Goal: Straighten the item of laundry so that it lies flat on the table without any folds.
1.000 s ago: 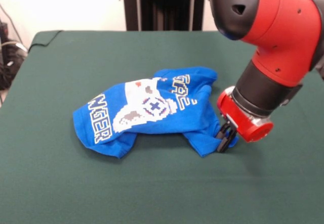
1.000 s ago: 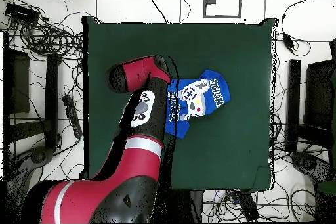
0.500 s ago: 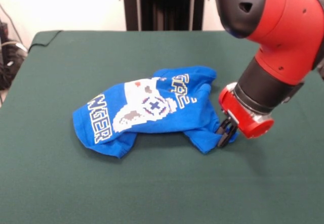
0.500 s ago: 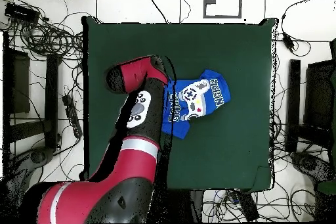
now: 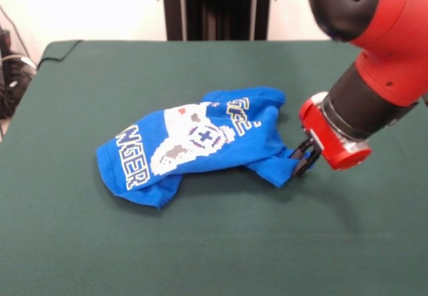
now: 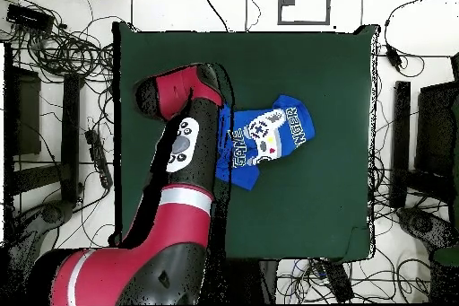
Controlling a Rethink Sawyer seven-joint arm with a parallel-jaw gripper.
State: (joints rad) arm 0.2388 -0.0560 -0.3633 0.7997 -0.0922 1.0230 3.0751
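While crumpled, the shirt (image 5: pixel 200 142) has a corner pinched between the jaws.

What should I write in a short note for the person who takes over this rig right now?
Gripper: shut on the T-shirt's corner, low over the table, at the right in the front view.
T-shirt: near the middle of the table, crumpled and folded over itself, print facing up.
Done: one corner gripped, drawn a little outward.
Left: pull that side out, then spread the other folds until the shirt lies flat.
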